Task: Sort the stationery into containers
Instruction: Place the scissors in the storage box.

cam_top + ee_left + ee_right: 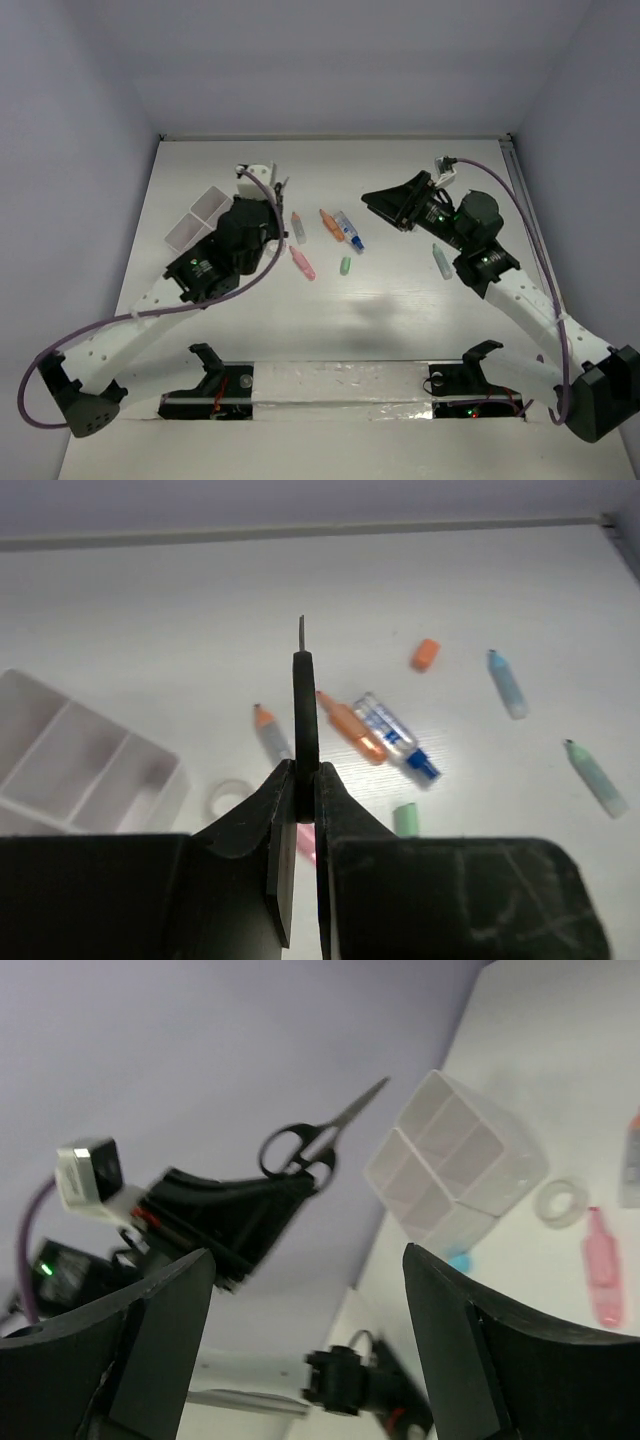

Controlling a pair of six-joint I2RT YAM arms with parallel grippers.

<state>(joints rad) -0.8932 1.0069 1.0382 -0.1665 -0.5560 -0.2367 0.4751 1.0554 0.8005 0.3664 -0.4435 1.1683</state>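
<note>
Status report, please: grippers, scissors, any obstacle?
Left gripper shut on black-handled metal scissors, lifted. Right gripper open, empty. Path to white translucent compartment box looks clear.

In the black left gripper (306,772), the scissors (305,708) show black handles and a grey blade. Beyond its fingertips lie an orange marker (352,730), a blue-and-white tube (398,738) and a grey marker (271,734) with an orange tip. Further right are an orange eraser block (425,654), a light blue marker (507,683) and a pale green marker (595,777). Left of the gripper are white, translucent containers (70,770) on the white table (150,610).
</note>
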